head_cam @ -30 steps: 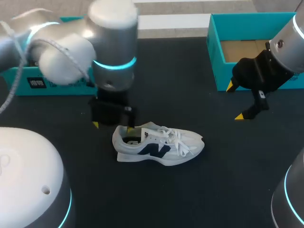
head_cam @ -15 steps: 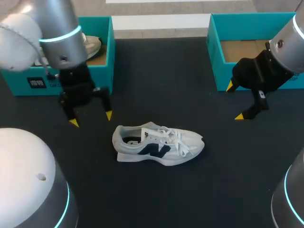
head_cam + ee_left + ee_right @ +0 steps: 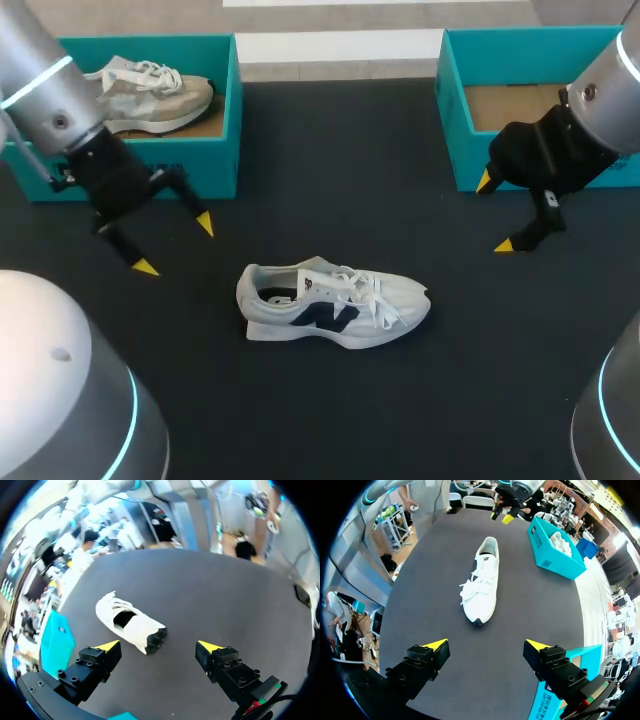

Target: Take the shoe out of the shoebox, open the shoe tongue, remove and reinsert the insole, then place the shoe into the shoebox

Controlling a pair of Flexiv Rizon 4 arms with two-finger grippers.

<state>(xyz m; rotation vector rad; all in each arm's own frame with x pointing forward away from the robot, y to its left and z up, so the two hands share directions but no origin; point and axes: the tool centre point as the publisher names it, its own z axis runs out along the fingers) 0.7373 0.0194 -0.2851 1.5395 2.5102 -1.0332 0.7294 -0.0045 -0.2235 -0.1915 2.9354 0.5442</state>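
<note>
Two teal boxes sit at the far edge of the dark table (image 3: pixel 340 170): the left shoebox (image 3: pixel 228 110) holds a tan shoe (image 3: pixel 150 95), and the right shoebox (image 3: pixel 455 120) looks empty. The white shoe (image 3: pixel 335 305) stands mid-table with open room all round. Taking it out seems done; tongue, insole and return remain. The left gripper (image 3: pixel 175 246) and right gripper (image 3: pixel 495 213) hang spread wide, holding nothing.

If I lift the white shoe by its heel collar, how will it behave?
Likely light: the shoe is a low fabric runner. The collar looks soft, so it may fold in the pinch and let the toe droop. The loose laces will probably dangle and could snag on the empty box wall.
</note>
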